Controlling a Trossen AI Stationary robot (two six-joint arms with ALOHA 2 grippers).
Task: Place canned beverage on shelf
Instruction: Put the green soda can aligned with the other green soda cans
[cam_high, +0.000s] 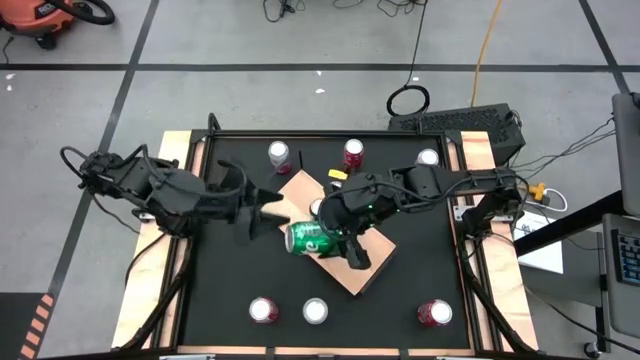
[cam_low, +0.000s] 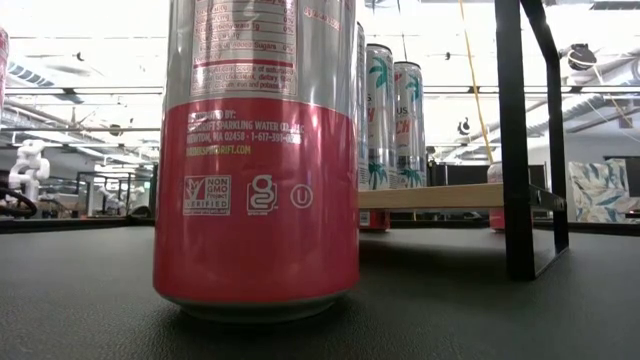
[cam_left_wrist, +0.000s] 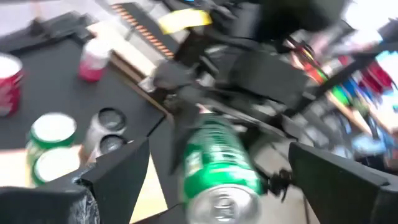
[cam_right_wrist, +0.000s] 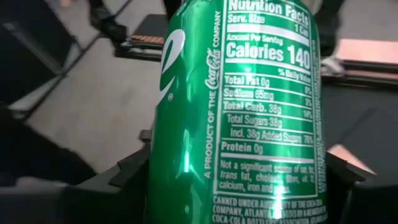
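Item: green can (cam_high: 308, 238), one, lying on its side in the air over the shelf (cam_high: 372, 271), clamped across its body by the right gripper (cam_high: 332, 237); the right wrist view shows that claw's dark fingers (cam_right_wrist: 127, 171) pressed to either side of the can (cam_right_wrist: 249, 112), label filling the picture

Left gripper (cam_high: 268, 212): jaws spread wide, holding nothing, just beside the can's end on the side away from the right claw; in the left wrist view the can (cam_left_wrist: 217, 168) sits between and beyond its parted fingers (cam_left_wrist: 118, 174), apart from both

Progress, as a judgement: the can is lifted and in the right claw's keeping, but is tilted flat and not yet resting on the board. Left to do: turn it upright, lower it to a bare patch of the board, let go

Shelf: one tan board, directly under the right claw. A pale-topped can (cam_high: 318, 207) shows just past the claw; the low view shows two tall palm-printed cans (cam_low: 392, 120) on the board, so the count on it is at least two

Cans on the black table (cam_high: 220, 290), counted from above:
- beyond the claws: three — silver-topped (cam_high: 279, 153), red (cam_high: 353, 153), pale (cam_high: 428, 157)
- on the near side: three — red (cam_high: 263, 310), white-topped (cam_high: 315, 311), red (cam_high: 435, 313)

Yellow tag (cam_high: 337, 174): one, near the board's far corner
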